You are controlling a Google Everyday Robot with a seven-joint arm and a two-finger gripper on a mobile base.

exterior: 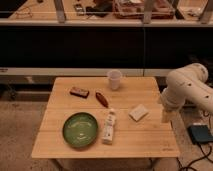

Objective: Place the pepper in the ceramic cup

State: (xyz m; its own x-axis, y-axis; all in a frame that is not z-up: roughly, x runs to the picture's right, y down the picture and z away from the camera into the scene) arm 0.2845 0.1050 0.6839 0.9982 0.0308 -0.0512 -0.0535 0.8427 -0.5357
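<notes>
- Farthest from the hand, a flat brown block lies on the table, and a green plate sits toward the front edge. Neither belongs to the job.
- The pepper lies flat on the wood just beside the block, well apart from the hand across most of the table's width. Nothing touches it, so the pick-up is not yet done.
- A white bottle lies on its side between the plate and the hand, nearer the front than the pepper.
- The ceramic cup stands upright near the back edge, a little closer to the hand than the pepper is. It is near the pepper but not touching it. The pepper is plainly not in the cup, so the placing is all left to do.
- A pale square pad is the nearest thing to the hand, close by but apart.
- The hand hangs fingers-down at the table's edge on the picture's right, under the bulky white arm. Its fingers stand open, and it holds and touches nothing. By my reckoning the task is at its very start: the reach, grasp, carry and drop all remain.
</notes>
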